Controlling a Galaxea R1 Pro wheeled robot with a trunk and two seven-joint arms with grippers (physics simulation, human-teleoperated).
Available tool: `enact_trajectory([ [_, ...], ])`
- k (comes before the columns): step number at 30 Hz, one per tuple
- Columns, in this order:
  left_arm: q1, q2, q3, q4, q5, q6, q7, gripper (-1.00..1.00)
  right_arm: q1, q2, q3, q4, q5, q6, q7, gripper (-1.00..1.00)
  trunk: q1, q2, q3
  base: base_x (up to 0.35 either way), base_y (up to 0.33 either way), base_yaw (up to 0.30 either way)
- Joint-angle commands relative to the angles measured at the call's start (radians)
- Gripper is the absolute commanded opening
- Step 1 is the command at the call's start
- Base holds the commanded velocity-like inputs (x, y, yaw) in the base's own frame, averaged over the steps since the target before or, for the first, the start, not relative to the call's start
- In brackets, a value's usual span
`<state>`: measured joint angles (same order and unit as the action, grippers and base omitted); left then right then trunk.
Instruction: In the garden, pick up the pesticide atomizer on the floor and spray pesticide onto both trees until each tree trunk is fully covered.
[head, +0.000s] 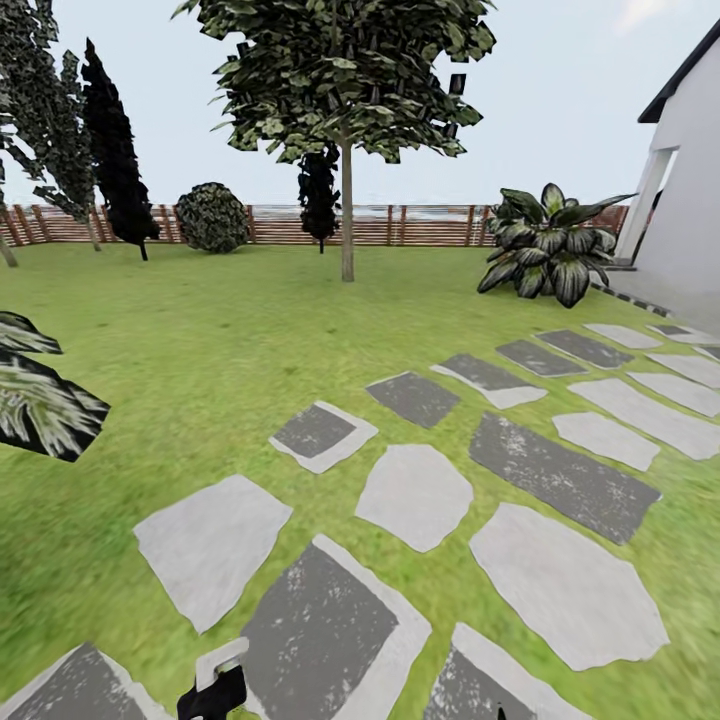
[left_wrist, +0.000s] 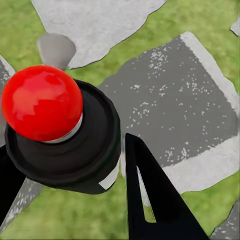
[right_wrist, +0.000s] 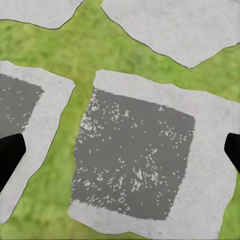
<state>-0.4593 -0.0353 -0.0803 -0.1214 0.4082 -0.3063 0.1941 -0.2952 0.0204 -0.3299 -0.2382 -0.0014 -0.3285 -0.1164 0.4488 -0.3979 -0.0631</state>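
Observation:
I am in the garden, on its lawn (head: 200, 320). One tree (head: 340, 70) stands ahead with a thin-looking bare tree trunk (head: 347, 215), far off; no white specks can be made out on it. In the left wrist view my left gripper (left_wrist: 67, 150) is shut on the pesticide atomizer (left_wrist: 60, 130), seen there as a red dome on a black collar with a pale grey spout. In the head view its pale grey head (head: 220, 662) pokes up at the bottom edge. My right gripper (right_wrist: 120, 152) is open over a stepping stone (right_wrist: 135, 155), fingertips (right_wrist: 10, 157) far apart.
Grey stepping stones (head: 415, 495) cross the grass from near me toward a white house wall (head: 690, 210) at right. A broad-leaf plant (head: 550, 245), a round bush (head: 211, 217), dark conifers (head: 115, 150) and a slatted fence (head: 420, 225) line the back. Palm fronds (head: 40, 400) reach in at left.

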Motion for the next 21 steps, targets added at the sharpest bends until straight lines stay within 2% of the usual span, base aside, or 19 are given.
enact_trajectory([
  [1, -0.001, 0.0, -0.009, 0.0, 0.006, -0.003, 0.005, -1.0, -0.001, 0.0, 0.0, 0.0, 0.0, -0.003, -0.003, 1.0, 0.001, -0.002, -0.002, 0.333, 0.0, 0.0],
  [21, -0.001, 0.0, -0.009, 0.0, 0.006, -0.003, 0.005, -1.0, -0.001, 0.001, 0.0, 0.0, 0.0, -0.003, -0.003, 1.0, 0.001, -0.002, -0.002, 0.333, 0.0, 0.0],
])
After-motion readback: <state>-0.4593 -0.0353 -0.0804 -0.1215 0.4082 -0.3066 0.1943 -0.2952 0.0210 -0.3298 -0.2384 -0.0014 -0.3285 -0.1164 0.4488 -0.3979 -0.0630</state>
